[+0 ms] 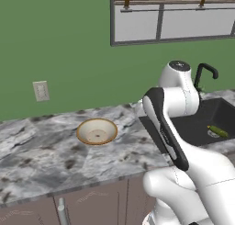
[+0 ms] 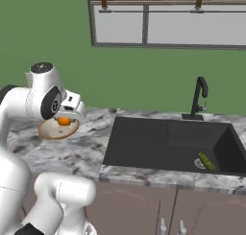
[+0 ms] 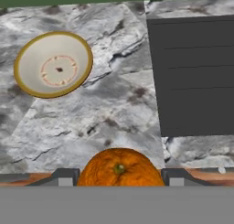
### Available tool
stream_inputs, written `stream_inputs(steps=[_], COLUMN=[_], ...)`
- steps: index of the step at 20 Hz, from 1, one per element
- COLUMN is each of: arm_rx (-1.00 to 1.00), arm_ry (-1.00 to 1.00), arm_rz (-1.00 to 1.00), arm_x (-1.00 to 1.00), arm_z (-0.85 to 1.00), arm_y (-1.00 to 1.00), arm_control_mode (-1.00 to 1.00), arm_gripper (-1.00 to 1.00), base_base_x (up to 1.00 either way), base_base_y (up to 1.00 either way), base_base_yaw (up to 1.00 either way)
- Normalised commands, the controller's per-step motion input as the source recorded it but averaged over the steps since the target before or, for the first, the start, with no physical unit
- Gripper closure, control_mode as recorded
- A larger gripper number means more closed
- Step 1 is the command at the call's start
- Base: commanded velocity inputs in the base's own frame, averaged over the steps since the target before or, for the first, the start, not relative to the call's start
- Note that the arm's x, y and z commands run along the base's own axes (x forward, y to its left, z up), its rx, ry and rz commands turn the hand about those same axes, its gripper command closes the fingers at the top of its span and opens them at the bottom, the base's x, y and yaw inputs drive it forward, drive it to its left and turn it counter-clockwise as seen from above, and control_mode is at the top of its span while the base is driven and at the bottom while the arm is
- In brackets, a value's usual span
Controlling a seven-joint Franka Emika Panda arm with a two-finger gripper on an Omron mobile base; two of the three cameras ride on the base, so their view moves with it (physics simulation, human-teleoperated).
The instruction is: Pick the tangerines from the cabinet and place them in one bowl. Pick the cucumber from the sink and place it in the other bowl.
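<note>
My gripper (image 3: 119,177) is shut on a bright orange tangerine (image 3: 119,168), whose stem end faces the hand camera. It hangs above the marble counter (image 3: 114,118), between the beige bowl (image 3: 53,64) with its orange-brown rim and the black sink (image 3: 192,77). From the right base the gripper (image 2: 67,118) and tangerine (image 2: 64,120) overlap the bowl's rim (image 2: 50,132). The bowl (image 1: 97,131) holds nothing. A slim green cucumber (image 2: 207,162) lies by the drain in the sink's right basin (image 2: 168,143); from the left base the cucumber (image 1: 217,131) shows too. The cabinet is out of view.
A black faucet (image 2: 199,97) stands behind the sink. A window (image 2: 168,23) sits in the green wall above. A wall outlet (image 1: 41,91) is left of the bowl. Doors with metal handles (image 1: 60,210) run below the counter edge.
</note>
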Motion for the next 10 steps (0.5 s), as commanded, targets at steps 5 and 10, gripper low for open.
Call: stream_inputs(steps=[5, 10], arm_rx=[0.03, 0.01], arm_ry=[0.03, 0.03], arm_rz=[0.18, 0.04], arm_x=[0.14, 0.54], arm_z=[-0.18, -0.21], arm_y=[0.5, 0.23], arm_control_mode=[-1.0, -1.0], arm_gripper=[1.0, 1.0], base_base_x=[0.0, 0.0], base_base_y=[0.0, 0.0], base_base_yaw=[0.0, 0.0])
